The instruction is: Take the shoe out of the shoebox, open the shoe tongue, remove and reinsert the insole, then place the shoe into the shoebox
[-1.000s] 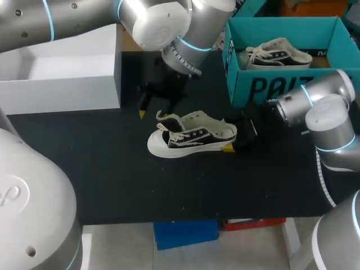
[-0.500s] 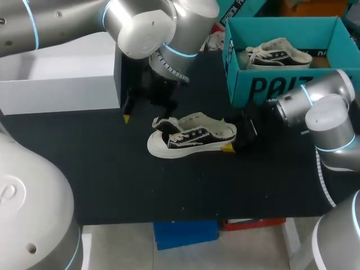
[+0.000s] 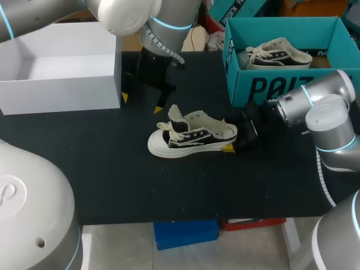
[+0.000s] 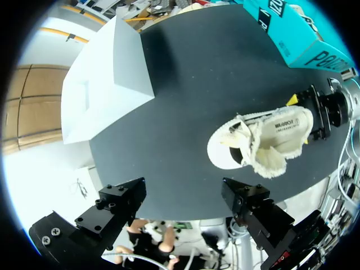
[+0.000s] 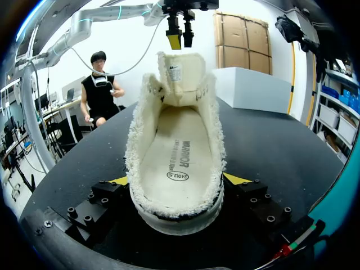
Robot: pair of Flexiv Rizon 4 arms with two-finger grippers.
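Canvas shoe (image 3: pixel 191 138), frayed edges; matt black table (image 3: pixel 112 169).

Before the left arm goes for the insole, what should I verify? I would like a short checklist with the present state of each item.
1. The shoe is out of the shoebox and stands on the table: ok.
2. The tongue is lifted up from the opening: ok.
3. The insole is exposed and lies flat inside: ok.
4. The right gripper is shut on the heel, fingers against both sides: ok.
5. The left gripper is open, empty and apart from the shoe: ok.
6. The insole is loose enough to lift: cannot tell.
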